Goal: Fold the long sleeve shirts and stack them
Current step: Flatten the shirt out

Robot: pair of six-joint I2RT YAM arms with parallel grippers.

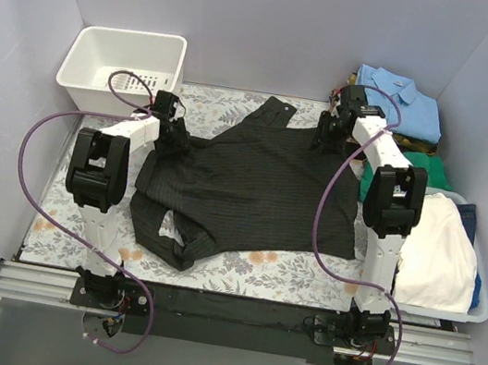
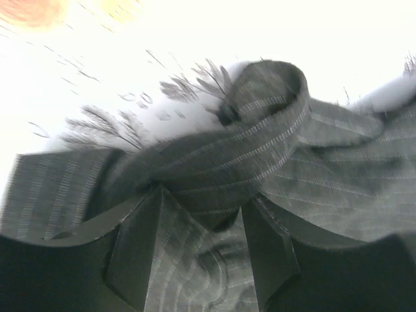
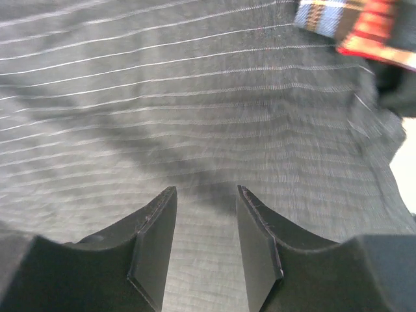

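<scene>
Tabletop, top view: floral-covered tabletop [image 1: 75, 239] between pale walls carried the black pinstriped shirt [image 1: 251, 193], spread wide, one sleeve bunched toward the near-left corner.
Progress, top view: that shirt looked barely folded; a light blue shirt [image 1: 399, 96] lay folded beyond its far-right corner, which I judged finished, and more clothes filled a bin [image 1: 476, 310] to its right.
White basket, top view: stood off the shirt's far-left side [image 1: 122, 69].
Left claw, left wrist view: left claw [image 2: 201, 253] had cloth bunched between its parted fingers, a cuff curling just beyond; whether it gripped, I could not tell.
Right claw, right wrist view: right claw [image 3: 205, 237] stood apart over flat pinstriped cloth, nothing clamped.
Left to do: fold sleeves and body, then stack.
</scene>
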